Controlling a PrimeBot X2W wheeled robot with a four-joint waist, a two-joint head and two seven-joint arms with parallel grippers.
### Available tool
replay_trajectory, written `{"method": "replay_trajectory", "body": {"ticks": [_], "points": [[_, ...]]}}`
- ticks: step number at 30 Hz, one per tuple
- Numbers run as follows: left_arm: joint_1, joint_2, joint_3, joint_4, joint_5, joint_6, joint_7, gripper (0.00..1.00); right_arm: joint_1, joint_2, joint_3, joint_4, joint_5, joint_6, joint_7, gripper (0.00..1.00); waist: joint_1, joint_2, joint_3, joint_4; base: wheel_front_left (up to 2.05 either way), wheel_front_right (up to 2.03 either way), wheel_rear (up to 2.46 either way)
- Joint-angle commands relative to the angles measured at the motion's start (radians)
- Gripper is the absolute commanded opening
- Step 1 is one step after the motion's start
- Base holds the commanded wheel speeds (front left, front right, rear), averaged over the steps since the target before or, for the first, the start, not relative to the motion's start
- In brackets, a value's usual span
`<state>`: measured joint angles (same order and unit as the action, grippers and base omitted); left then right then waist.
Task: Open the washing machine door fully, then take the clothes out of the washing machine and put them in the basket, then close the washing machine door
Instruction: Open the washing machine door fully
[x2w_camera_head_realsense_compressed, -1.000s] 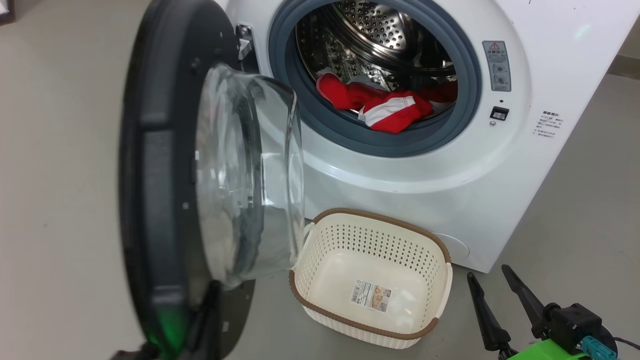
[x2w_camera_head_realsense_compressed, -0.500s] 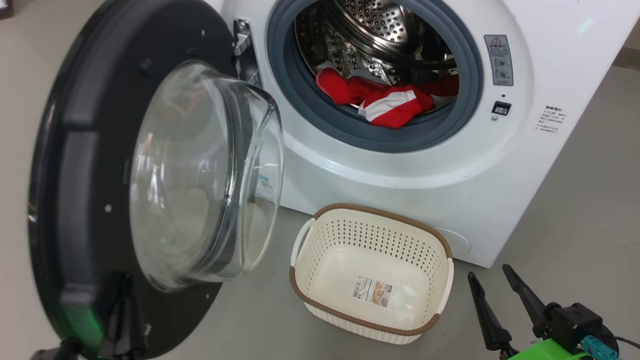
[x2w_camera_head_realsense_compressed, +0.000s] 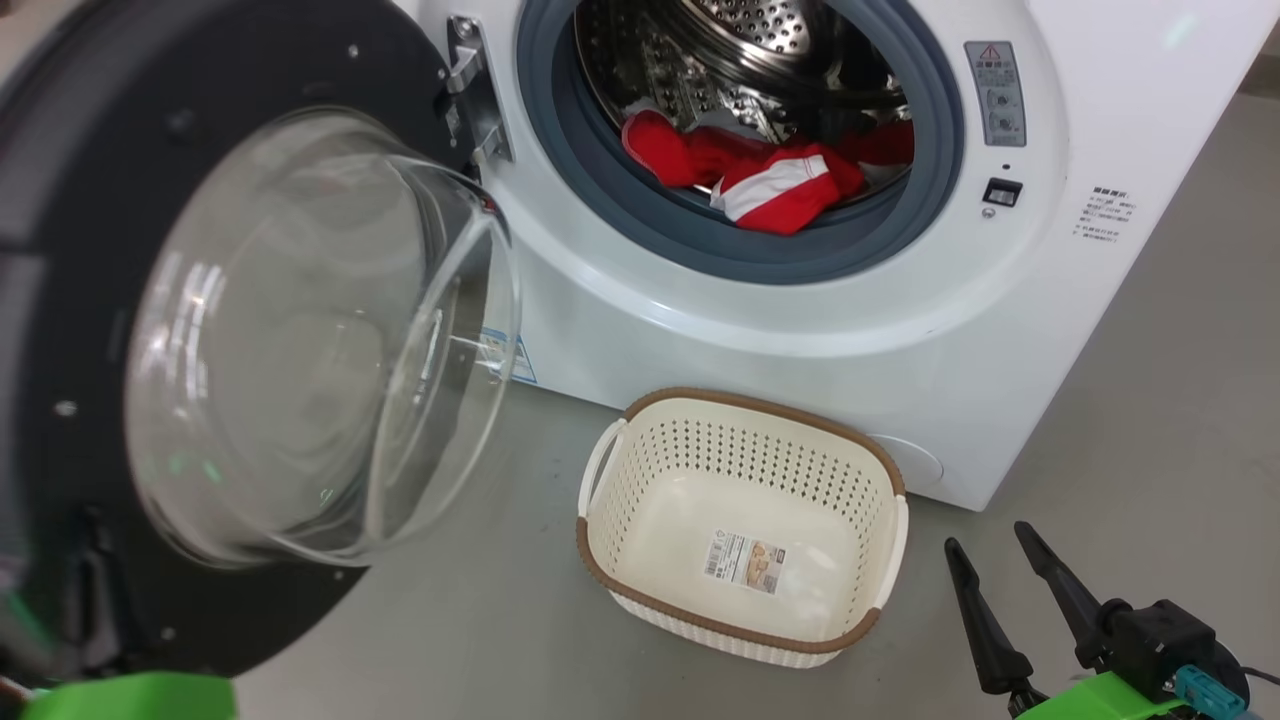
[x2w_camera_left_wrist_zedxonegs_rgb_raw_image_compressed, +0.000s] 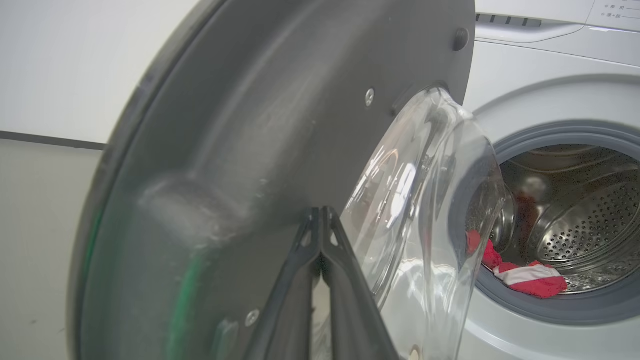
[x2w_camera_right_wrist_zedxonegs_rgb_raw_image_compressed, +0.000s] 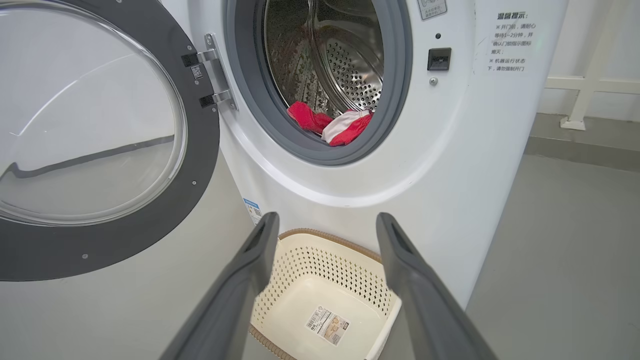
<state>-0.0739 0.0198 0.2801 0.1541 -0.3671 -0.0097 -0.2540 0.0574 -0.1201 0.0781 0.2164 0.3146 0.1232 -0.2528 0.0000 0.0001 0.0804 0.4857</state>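
Pressing its fingers together, the left gripper (x2w_camera_left_wrist_zedxonegs_rgb_raw_image_compressed: 320, 212) noses the inner face of the washing machine door (x2w_camera_left_wrist_zedxonegs_rgb_raw_image_compressed: 240, 125), seemingly to swing it wider at left. Red clothes (x2w_camera_head_realsense_compressed: 770, 185) lie at the near lip of the washing machine (x2w_camera_head_realsense_compressed: 700, 340), the basket (x2w_camera_head_realsense_compressed: 740, 460) just below; the right gripper (x2w_camera_head_realsense_compressed: 986, 536) waits, fingers spread.

Inside washing machine (x2w_camera_head_realsense_compressed: 800, 330): clothes (x2w_camera_head_realsense_compressed: 780, 185); before it, on floor (x2w_camera_head_realsense_compressed: 1150, 400): basket (x2w_camera_head_realsense_compressed: 760, 470) (door (x2w_camera_head_realsense_compressed: 60, 200) at left).

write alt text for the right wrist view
A white washing machine stands with its door swung open to the left and red clothes lying in the drum. Below, the open right pincer frames a cream perforated basket.
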Motion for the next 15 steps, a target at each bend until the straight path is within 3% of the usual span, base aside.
{"method": "replay_trajectory", "body": {"ticks": [1,6,15], "points": [[-0.058,0.03,0.074,-0.014,0.018,0.003,-0.008,0.0,-0.04,-0.015,0.019,-0.027,-0.004,0.008,-0.009,1.0,0.0,-0.0001,0.01,-0.002,0.0,0.0,0.0],[-0.142,0.031,0.188,0.04,0.062,-0.029,-0.008,0.0,-0.052,-0.029,0.019,-0.03,-0.006,0.008,-0.009,1.0,0.0,-0.0001,0.038,-0.01,0.0,0.0,0.0],[-0.268,0.067,0.309,0.164,0.114,-0.081,-0.008,0.0,-0.072,-0.051,0.018,-0.035,-0.011,0.008,-0.009,1.0,0.0,-0.0001,0.08,-0.03,0.0,0.0,0.0]]}}
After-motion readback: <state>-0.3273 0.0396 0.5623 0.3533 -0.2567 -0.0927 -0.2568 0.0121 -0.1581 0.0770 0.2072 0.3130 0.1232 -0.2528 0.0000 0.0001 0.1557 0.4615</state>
